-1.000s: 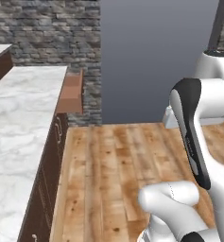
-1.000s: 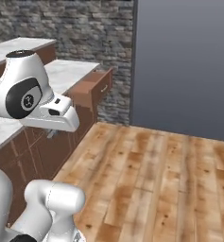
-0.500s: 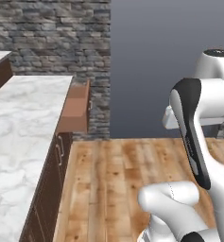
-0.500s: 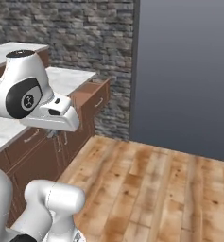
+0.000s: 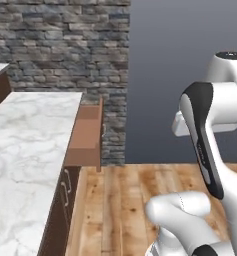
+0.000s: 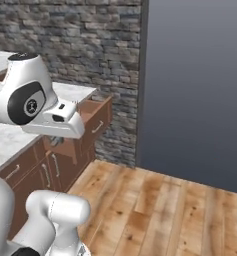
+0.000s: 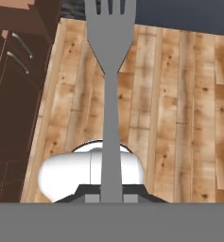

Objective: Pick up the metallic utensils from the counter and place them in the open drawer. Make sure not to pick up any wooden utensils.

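while the hand (image 7: 110, 197) pinches the handle of a grey metal fork (image 7: 110, 71), the fork runs up the middle of the hand view with its tines at the top edge, above the wooden plank floor (image 7: 179, 104). dark brown cabinet doors (image 7: 9, 94) with slim metal handles stand along the left of that view. seen from the left base camera, the open drawer (image 5: 87, 135) juts out from the far end of the white marble bench (image 5: 25, 150), its reddish-brown inside showing and its flat front panel turned toward the floor area. from the right base camera the same drawer (image 6: 92, 117) sits just behind the arm's white upper link (image 6: 35, 107). behind the drawer rises a grey stone wall (image 5: 65, 45), and a plain blue-grey wall (image 6: 195, 85) stands to its right.
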Controlling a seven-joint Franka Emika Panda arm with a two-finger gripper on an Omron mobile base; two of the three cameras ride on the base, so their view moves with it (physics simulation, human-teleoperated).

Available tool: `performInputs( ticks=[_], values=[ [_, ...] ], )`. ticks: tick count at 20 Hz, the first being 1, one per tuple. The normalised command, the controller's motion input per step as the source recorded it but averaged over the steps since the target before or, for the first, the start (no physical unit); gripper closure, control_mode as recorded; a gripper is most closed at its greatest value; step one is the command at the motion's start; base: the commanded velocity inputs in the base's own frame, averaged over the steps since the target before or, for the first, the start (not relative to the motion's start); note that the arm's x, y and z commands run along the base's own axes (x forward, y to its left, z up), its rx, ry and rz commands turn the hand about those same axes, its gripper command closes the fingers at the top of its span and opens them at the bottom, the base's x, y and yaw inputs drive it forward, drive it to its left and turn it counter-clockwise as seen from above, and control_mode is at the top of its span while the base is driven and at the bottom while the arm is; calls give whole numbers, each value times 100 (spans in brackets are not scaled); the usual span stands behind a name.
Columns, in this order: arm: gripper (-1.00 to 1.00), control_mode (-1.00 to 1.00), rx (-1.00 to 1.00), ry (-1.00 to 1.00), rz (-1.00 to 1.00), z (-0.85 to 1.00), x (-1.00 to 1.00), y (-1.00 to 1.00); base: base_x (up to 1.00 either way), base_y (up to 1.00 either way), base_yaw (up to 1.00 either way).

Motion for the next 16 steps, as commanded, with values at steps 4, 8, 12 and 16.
performInputs(
  ticks=[4,8,12,16],
  values=[
    [100,100,0,0,0,0,0,0,30,51,0],
    [100,100,0,0,0,0,0,0,1,35,2],
    [100,100,0,0,0,0,0,0,24,19,6],
    [100,100,0,0,0,0,0,0,61,2,12]
  ],
)
